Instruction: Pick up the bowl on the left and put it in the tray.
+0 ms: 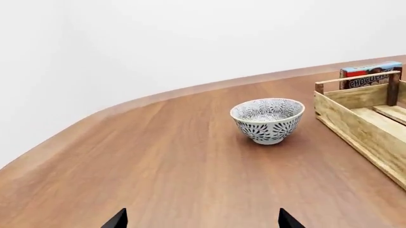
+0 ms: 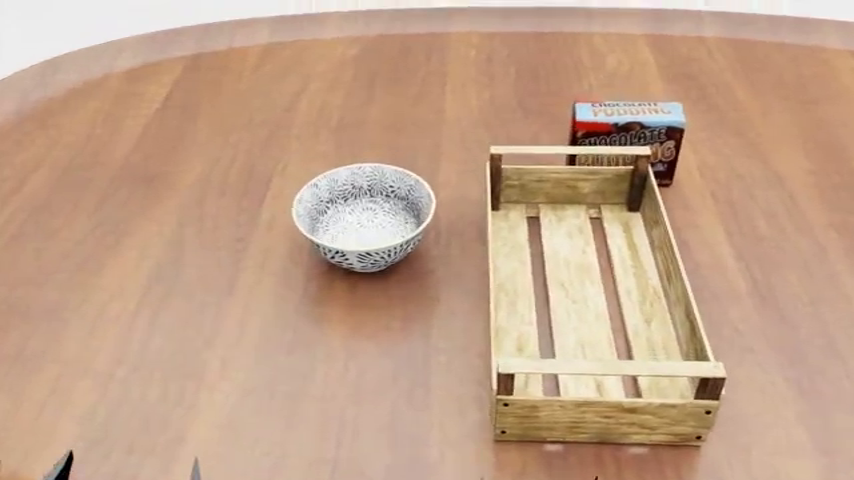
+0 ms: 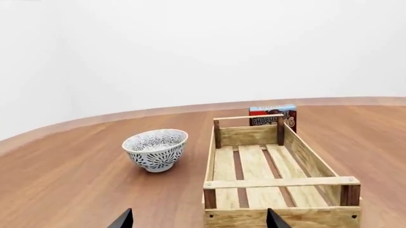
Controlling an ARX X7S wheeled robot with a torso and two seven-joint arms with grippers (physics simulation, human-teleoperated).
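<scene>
patterned bowl (image 2: 363,215) upright beside tray (image 2: 594,405) — apart, untouched.

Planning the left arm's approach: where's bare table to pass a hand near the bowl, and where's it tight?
Bare wood lies all along the table left of and in front of the bowl. The strip between the bowl and the tray is narrow. The tray's slatted floor is empty. It is tightest behind the tray's far rail, where the chocolate pudding box stands.
</scene>
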